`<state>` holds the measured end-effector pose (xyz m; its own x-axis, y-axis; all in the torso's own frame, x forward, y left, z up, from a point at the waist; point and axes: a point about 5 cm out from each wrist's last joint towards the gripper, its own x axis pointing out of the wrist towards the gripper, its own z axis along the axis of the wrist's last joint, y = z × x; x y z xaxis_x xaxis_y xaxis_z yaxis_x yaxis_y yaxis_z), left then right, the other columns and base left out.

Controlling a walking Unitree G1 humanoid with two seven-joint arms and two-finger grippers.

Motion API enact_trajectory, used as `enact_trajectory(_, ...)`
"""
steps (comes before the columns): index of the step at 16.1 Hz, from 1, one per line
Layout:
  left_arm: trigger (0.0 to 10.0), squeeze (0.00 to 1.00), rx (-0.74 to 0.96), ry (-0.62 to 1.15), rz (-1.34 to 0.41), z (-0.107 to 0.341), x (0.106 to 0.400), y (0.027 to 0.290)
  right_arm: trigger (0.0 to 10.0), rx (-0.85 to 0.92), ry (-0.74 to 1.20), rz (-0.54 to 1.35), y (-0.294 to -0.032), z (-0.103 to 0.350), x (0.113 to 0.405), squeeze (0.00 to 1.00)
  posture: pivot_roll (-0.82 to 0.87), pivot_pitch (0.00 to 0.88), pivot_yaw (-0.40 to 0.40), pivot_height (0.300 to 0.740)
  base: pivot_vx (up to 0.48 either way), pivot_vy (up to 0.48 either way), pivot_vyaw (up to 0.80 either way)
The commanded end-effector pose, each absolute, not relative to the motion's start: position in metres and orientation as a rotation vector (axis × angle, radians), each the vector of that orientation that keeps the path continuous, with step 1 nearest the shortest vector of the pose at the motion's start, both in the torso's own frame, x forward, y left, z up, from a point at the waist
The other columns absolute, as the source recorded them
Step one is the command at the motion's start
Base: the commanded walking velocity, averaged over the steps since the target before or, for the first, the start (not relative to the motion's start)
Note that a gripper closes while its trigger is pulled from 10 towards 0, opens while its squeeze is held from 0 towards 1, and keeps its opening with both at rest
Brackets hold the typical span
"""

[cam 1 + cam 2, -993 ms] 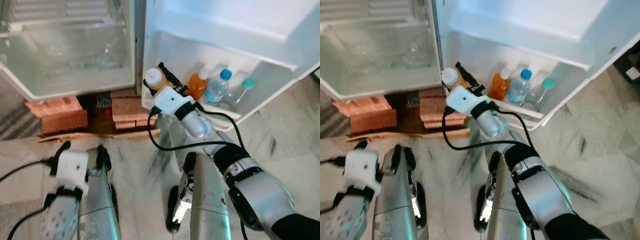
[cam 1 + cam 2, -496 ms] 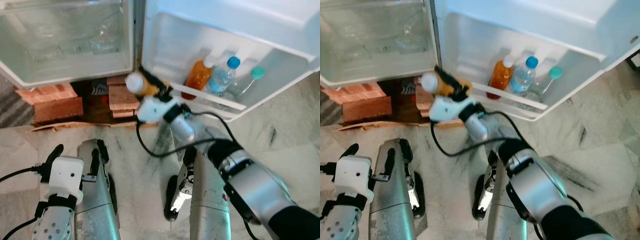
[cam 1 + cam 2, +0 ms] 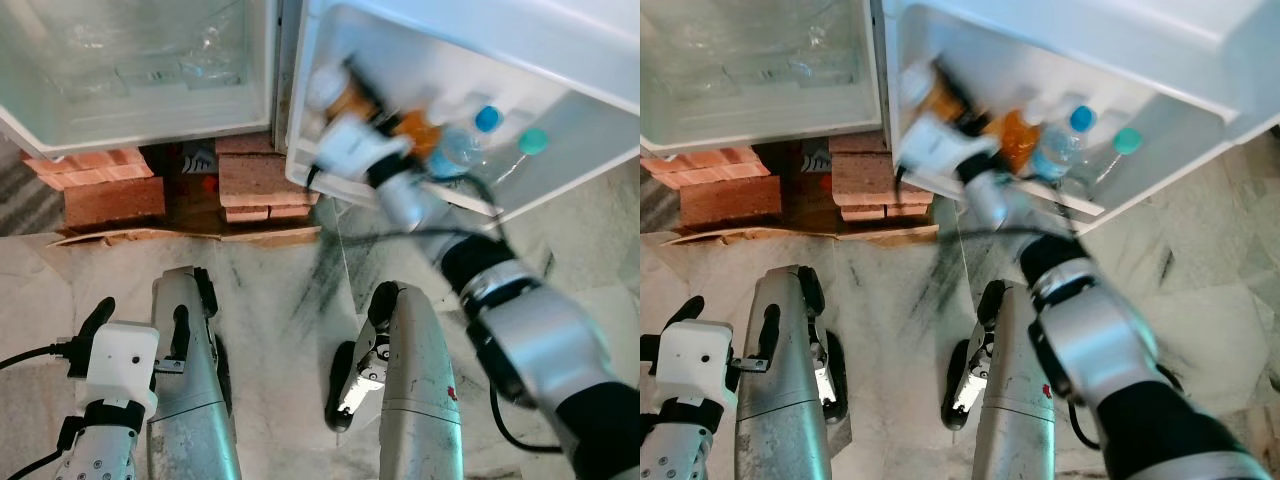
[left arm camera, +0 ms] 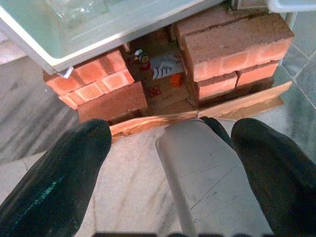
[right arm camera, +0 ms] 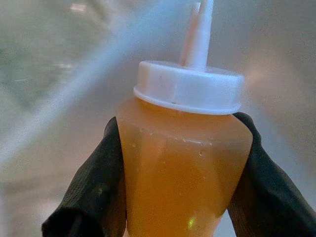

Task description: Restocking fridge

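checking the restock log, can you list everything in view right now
orange bottle: one, white cap, held at the left end of the fridge door shelf
other bottles in the shelf: three; orange, clear with blue cap, clear with teal cap
fridge drawer: one, clear, bottom of the open fridge
bricks: red stacks propping up the fridge
cardboard: brown, under the bricks
floor: pale marble
right gripper: shut on the orange bottle
left gripper: open, hanging low by the left leg
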<state>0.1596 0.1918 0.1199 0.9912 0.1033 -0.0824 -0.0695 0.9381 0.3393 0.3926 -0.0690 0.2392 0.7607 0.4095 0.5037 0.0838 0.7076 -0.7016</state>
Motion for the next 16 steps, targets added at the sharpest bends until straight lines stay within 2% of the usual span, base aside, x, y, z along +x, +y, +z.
enact_trajectory(1,10.0,0.00,0.339,0.139,0.090,0.115,0.154,0.190,10.0,-0.700,-0.561,0.183,-0.078,0.218,0.394,0.00,0.31,0.479,-0.170,0.498,0.000,0.000,0.00)
enact_trajectory(3,10.0,0.00,0.339,0.141,0.080,0.114,0.155,0.189,10.0,-0.478,-0.286,0.169,-0.086,0.175,0.392,0.00,0.32,0.483,-0.170,0.498,0.000,0.000,0.00)
enact_trajectory(4,10.0,0.00,0.338,0.142,0.079,0.114,0.155,0.189,10.0,-0.417,-0.213,0.166,-0.087,0.161,0.389,0.00,0.32,0.484,-0.170,0.498,0.000,0.000,0.00)
enact_trajectory(7,10.0,0.00,0.340,0.151,0.077,0.113,0.154,0.191,10.0,-0.326,-0.107,0.151,-0.089,0.140,0.383,0.00,0.32,0.481,-0.170,0.498,0.000,0.000,0.00)
enact_trajectory(9,10.0,0.00,0.340,0.146,0.073,0.112,0.158,0.189,10.0,-0.234,-0.034,0.111,-0.101,0.134,0.384,0.00,0.32,0.473,-0.173,0.498,0.000,0.000,0.00)
enact_trajectory(10,10.0,0.00,0.340,0.146,0.072,0.112,0.159,0.189,10.0,-0.223,-0.026,0.107,-0.103,0.133,0.385,0.07,0.32,0.472,-0.174,0.498,0.000,0.000,0.00)
enact_trajectory(11,10.0,0.00,0.340,0.145,0.071,0.111,0.161,0.189,10.0,-0.177,-0.016,0.093,-0.109,0.135,0.387,1.00,0.31,0.466,-0.175,0.498,0.000,0.000,0.00)
enact_trajectory(16,10.0,0.00,0.344,0.121,0.066,0.110,0.174,0.190,10.0,-0.138,-0.106,0.126,-0.115,0.161,0.395,1.00,0.31,0.427,-0.173,0.498,0.000,0.000,0.00)
